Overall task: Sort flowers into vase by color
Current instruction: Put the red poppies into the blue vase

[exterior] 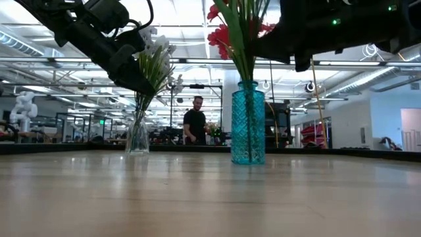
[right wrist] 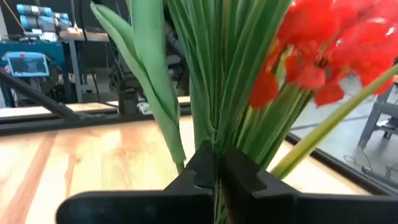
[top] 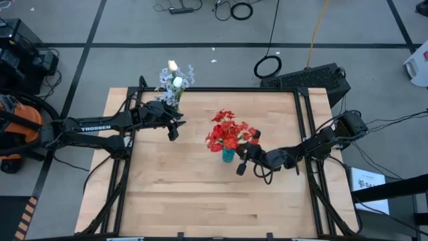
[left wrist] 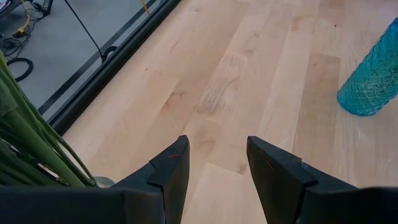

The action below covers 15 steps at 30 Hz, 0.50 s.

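A: High view: what is being shown on the wooden table (top: 200,194)?

B: Red flowers (top: 227,132) are being displayed in a blue vase (top: 228,155) near the table's middle. White and pale bluish flowers (top: 175,82) are being held in a clear vase (exterior: 137,135) at the far edge, on the left arm's side.

A: Where is the left gripper (top: 174,127) being kept?

B: It is being held above the table, just beside the clear vase and well apart from the blue one. In the left wrist view its fingers (left wrist: 171,168) are being kept parted, released, with only bare table seen between them; green stems (left wrist: 28,143) are being shown at the side.

A: And the right gripper (top: 242,165)?

B: It is being positioned just beside the blue vase. In the right wrist view its fingers (right wrist: 202,168) are being pressed together, clenched, right against the green stems (right wrist: 217,74) of the red flowers; whether a stem is being pinched cannot be told.

A: What is being seen beyond the table?

B: In the low view, a person (exterior: 195,122) is being shown standing in the room behind.
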Each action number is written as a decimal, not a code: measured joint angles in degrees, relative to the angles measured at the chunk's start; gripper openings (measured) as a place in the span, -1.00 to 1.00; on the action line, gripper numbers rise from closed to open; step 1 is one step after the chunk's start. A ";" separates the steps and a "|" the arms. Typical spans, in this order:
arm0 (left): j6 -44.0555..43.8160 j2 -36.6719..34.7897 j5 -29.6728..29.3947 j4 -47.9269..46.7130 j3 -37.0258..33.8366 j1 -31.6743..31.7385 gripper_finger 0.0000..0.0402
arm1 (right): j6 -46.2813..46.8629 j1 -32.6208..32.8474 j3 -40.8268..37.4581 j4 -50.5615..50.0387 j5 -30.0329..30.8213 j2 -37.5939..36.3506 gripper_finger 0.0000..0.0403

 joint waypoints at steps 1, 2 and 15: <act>0.01 0.00 0.00 0.00 0.00 0.00 -0.16 | 0.73 0.00 0.00 -0.90 -0.01 0.00 -1.00; -0.01 0.00 0.00 0.00 0.00 0.00 -0.16 | 1.33 0.00 0.00 -1.65 -0.01 0.00 -1.00; 0.01 0.00 0.00 0.02 0.00 0.00 -0.16 | 8.63 0.00 0.05 -9.93 -1.30 0.00 -1.00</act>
